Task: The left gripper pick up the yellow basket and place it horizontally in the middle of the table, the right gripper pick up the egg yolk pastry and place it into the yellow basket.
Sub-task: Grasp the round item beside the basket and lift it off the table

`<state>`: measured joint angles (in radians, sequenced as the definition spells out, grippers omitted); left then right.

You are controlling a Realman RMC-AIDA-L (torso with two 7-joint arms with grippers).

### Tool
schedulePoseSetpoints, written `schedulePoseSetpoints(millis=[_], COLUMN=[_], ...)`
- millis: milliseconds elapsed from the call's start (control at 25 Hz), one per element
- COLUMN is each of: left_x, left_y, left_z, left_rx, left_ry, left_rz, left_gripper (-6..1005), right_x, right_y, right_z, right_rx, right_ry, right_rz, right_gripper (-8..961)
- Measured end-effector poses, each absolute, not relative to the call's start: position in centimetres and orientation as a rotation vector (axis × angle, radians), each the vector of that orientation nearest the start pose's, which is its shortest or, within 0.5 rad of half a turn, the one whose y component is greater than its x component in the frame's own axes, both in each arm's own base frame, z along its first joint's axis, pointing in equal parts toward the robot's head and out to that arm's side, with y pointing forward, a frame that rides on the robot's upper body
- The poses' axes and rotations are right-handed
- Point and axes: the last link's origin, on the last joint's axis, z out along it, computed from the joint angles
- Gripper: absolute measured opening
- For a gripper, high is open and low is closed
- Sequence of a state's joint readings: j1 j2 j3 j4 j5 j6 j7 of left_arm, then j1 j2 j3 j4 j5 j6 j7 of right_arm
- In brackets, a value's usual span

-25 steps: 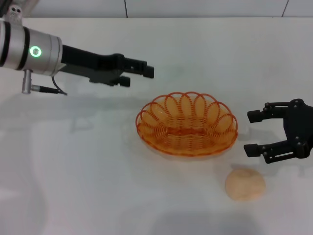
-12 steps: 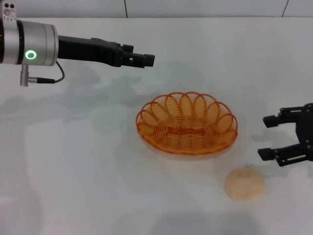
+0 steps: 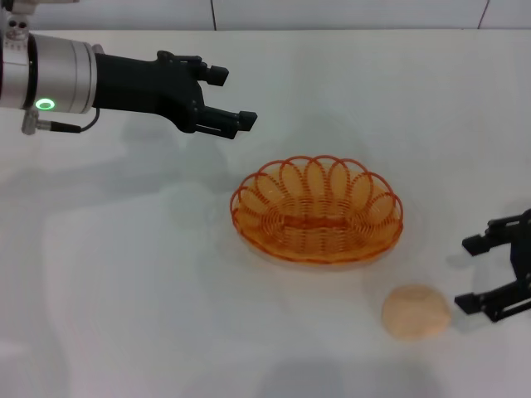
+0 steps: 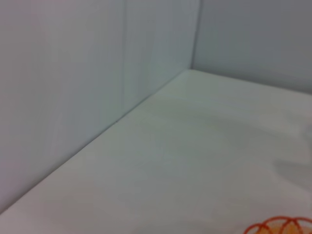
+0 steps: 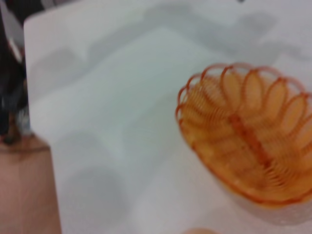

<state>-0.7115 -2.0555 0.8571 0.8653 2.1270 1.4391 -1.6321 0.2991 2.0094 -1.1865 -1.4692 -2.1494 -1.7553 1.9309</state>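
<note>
On the white table, yellow basket and egg yolk pastry sit between two spread-fingered grippers.

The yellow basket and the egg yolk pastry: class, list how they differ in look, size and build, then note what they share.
The yellow basket is open orange-yellow wirework with a looped rim; the egg yolk pastry is a solid, smooth, pale beige dome. The basket is far wider than the pastry. The basket is hollow and empty; the pastry lies outside it. Both rest on the table, untouched by either pincer.

Pale wall panels behind; brown floor.
</note>
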Motion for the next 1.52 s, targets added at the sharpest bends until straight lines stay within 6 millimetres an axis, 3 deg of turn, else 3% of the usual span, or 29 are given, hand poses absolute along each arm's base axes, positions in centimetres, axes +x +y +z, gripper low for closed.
schedulePoseSetpoints(millis=[400,1080,1520], left_x=[-18.6,-18.9,-19.2], left_y=[38.9,37.6,37.3], left_z=[1.0,0.1,-0.2], left_rx=[-2.863,-2.953,-2.976], left_ry=[-0.308,-0.304,-0.320], left_rz=[-0.324,-0.273,-0.242], left_gripper=[893,893,893], right_x=[21.0,20.8,21.1], right_y=[28.9,28.6,28.5], right_z=[2.1,0.1,-0.8], right_rx=[-2.998,-3.016,-3.010], right_ry=[0.387,0.365,0.351], right_rz=[-0.203,-0.256,-0.307], right_gripper=[825,824,743])
